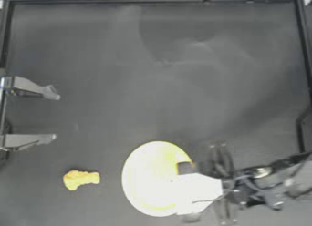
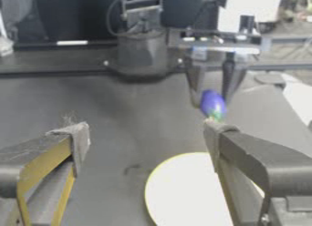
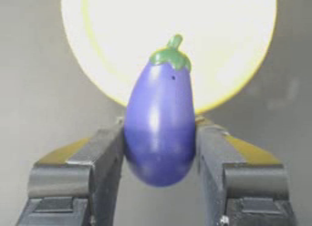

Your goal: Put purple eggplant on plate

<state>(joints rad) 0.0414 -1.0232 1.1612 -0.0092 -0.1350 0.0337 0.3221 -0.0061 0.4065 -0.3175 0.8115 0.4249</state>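
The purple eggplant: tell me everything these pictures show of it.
The purple eggplant is a small, glossy blue-purple teardrop with a green stem cap, plastic-looking like a toy. The right hand grips its fat lower half, one finger pressed against each side, stem pointing away from the wrist toward the plate. The left wrist view shows it lifted off the table, hanging stem down. From above it is hidden under the hand, which is over the plate's right edge.

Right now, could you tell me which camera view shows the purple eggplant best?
The right wrist view: the purple eggplant fills it, clamped in the right gripper. The left wrist view shows it small and distant; the top view hides it.
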